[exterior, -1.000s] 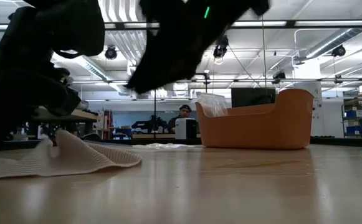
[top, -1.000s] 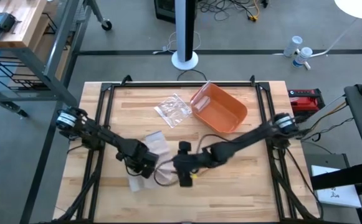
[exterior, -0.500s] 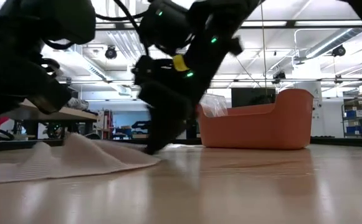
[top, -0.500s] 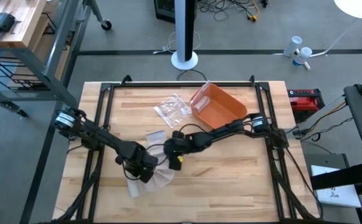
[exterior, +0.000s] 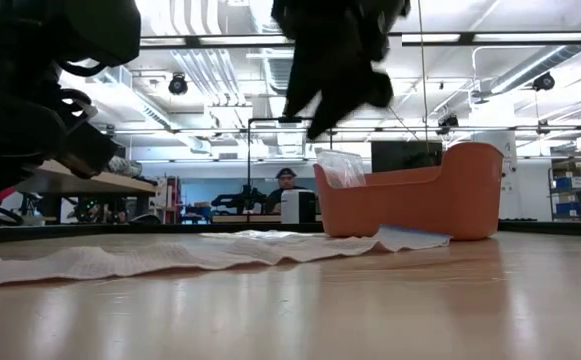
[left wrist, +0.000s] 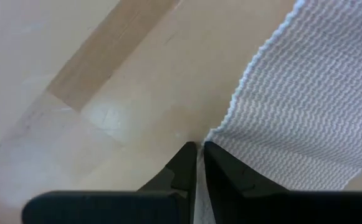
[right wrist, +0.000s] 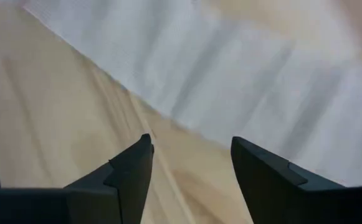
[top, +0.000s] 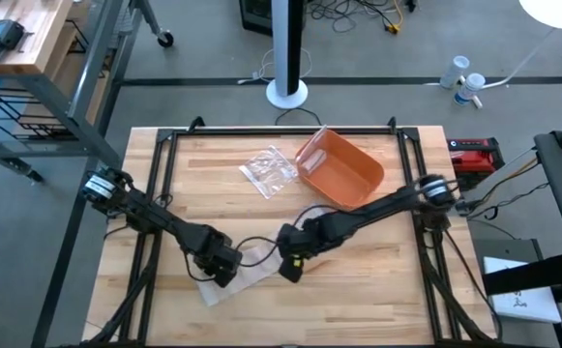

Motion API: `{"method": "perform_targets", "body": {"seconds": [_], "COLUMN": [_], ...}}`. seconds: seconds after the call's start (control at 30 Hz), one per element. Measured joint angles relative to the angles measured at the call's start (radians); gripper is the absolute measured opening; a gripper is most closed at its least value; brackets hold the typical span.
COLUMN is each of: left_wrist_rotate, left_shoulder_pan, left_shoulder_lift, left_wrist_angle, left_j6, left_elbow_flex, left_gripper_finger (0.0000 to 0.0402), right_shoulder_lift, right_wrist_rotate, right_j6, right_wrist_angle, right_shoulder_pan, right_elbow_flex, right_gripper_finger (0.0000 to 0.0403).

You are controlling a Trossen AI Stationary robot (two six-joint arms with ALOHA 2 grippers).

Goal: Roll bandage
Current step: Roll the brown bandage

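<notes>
Bin (top: 343,172), orange, at far centre-right of table (top: 377,290); contents not discernible from above. Clear plastic bag (top: 268,170) just left of it. Bare wood lies open along near edge and right side. Bandage (top: 247,271), white, unrolled flat at near centre-left. Left gripper (left wrist: 198,163) pinched closed on bandage's edge. Right gripper (right wrist: 190,158) above table beside bandage's right end, fingers parted, holding nothing.
</notes>
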Motion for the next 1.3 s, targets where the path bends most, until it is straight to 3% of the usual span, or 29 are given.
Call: {"method": "perform_targets", "body": {"seconds": [0.17, 0.27, 0.47, 0.6, 0.63, 0.83, 0.97, 1.13, 1.3], "left_wrist_rotate": [-0.004, -0.012, -0.029, -0.033, -0.036, -0.089, -0.136, -0.264, -0.32], "left_shoulder_pan": [-0.001, -0.001, -0.001, 0.0, 0.002, 0.048, 0.091, 0.113, 0.115], "left_shoulder_lift": [0.0, 0.0, -0.001, -0.001, -0.001, -0.001, -0.001, -0.001, -0.001], "left_wrist_angle": [-0.001, -0.002, 0.0, -0.002, -0.012, -0.116, -0.11, -0.077, -0.05], "left_j6": [0.031, 0.033, 0.032, 0.065, 0.101, 0.379, 0.638, 0.974, 1.062], "left_elbow_flex": [0.0, 0.0, 0.0, 0.0, 0.0, -0.003, 0.002, 0.081, 0.2], "left_gripper_finger": [0.0022, 0.0022, 0.0022, 0.0022, 0.0022, 0.0021, 0.0021, 0.002, 0.0025], "right_shoulder_lift": [-0.07, -0.051, 0.054, 0.162, 0.17, 0.165, 0.104, 0.018, -0.059], "right_wrist_rotate": [0.258, 0.298, 0.381, 0.336, 0.284, 0.1, 0.08, 0.143, 0.192], "right_j6": [-0.182, -0.208, -0.208, -0.102, -0.051, 0.376, 0.576, 0.528, 0.435], "right_wrist_angle": [-0.072, -0.118, -0.016, 0.002, 0.006, -0.055, -0.087, -0.104, -0.132], "right_shoulder_pan": [-0.03, -0.073, -0.081, -0.038, -0.019, 0.167, 0.249, 0.291, 0.29], "right_elbow_flex": [0.0, -0.019, -0.109, -0.125, -0.121, -0.049, 0.04, 0.095, 0.104], "right_gripper_finger": [0.0221, 0.0213, 0.0194, 0.0186, 0.0184, 0.0183, 0.0183, 0.0183, 0.0183]}}
